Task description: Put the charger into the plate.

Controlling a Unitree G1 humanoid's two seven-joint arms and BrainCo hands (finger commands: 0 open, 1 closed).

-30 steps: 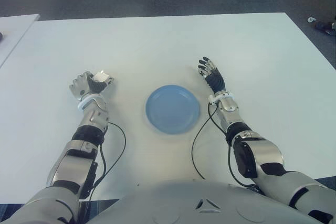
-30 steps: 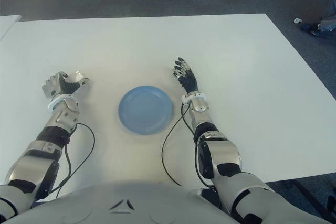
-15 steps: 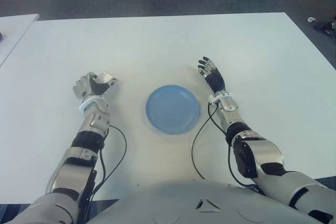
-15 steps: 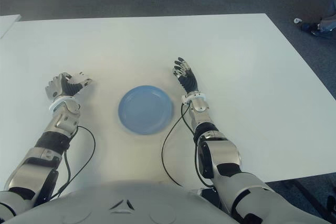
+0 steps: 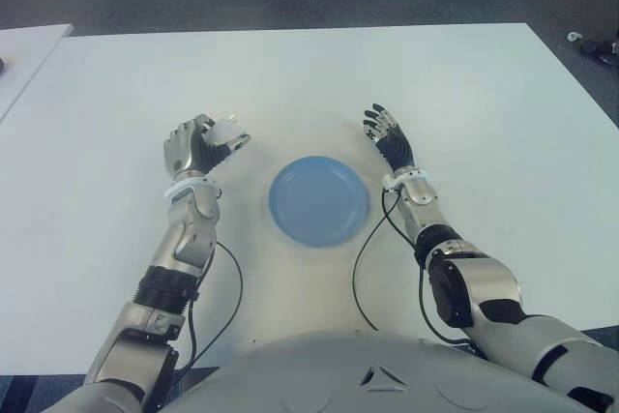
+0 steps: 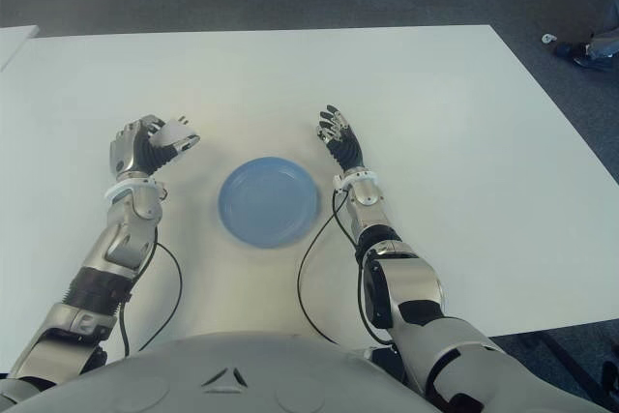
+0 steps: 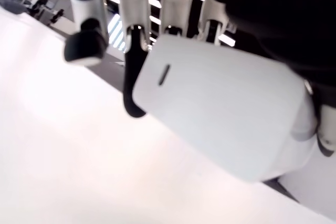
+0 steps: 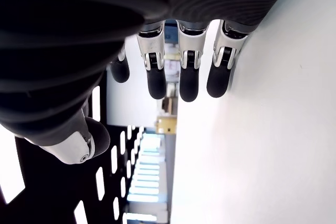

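A white charger (image 7: 226,108) sat clamped in the curled fingers (image 7: 137,51) of the left hand (image 5: 198,147), raised above the white table (image 5: 290,74), to the left of a blue plate (image 5: 318,201) and apart from it. The left forearm angled up and inward. The right hand (image 5: 389,138) showed just right of the plate, fingers straight and spread, holding nothing.
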